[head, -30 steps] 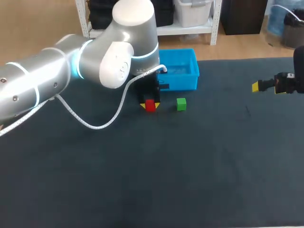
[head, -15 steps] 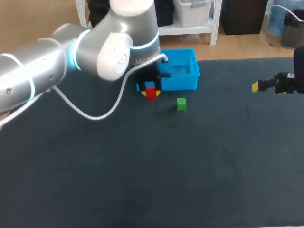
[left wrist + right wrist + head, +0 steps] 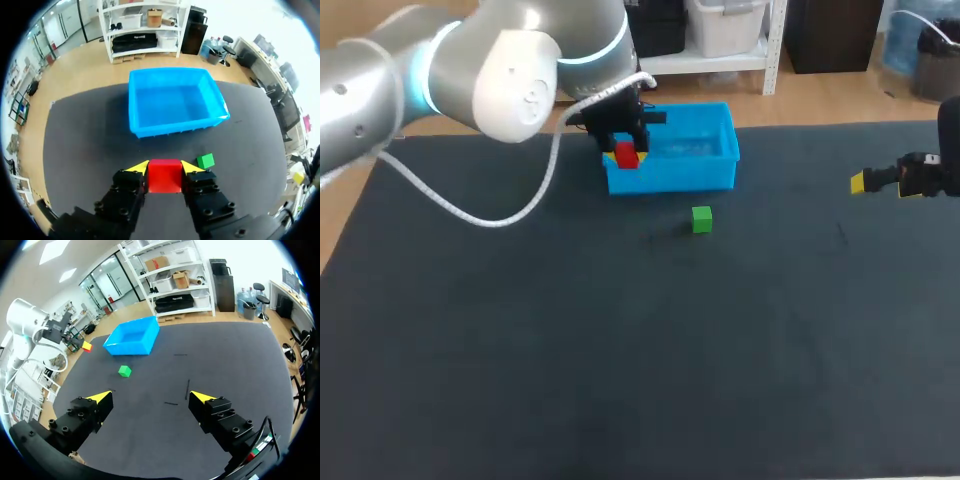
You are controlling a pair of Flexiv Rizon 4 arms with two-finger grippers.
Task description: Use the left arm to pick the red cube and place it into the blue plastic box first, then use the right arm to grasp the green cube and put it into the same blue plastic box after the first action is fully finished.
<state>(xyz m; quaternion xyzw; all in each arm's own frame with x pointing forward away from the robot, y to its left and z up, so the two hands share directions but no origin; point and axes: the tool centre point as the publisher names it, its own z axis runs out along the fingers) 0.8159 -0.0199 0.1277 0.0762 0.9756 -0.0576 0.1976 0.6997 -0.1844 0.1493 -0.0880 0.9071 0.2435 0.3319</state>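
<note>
Our left gripper [image 3: 165, 167] is closed around the red cube [image 3: 164, 176]: the two yellow tips press its opposite sides, and the cube fills the gap between them. In the left wrist view the blue plastic box [image 3: 175, 125] lies ahead of the fingers with its open mouth showing, and the cube is seen against the dark table [image 3: 620, 350] short of the box's near wall. In the head view the held cube appears up off the table at the left end of the box, over its near rim; we cannot tell whether it is already above the inside. Our left arm [image 3: 470, 70] comes in from the far left corner and bends down to that spot. The green cube [image 3: 701, 219] rests on the table just in front of the box, apart from it and beside our left gripper on its right-hand side. Our right gripper [image 3: 151, 396] hangs at the right side of the table, its fingers spread wide with nothing between them, well apart from the green cube and the box.
</note>
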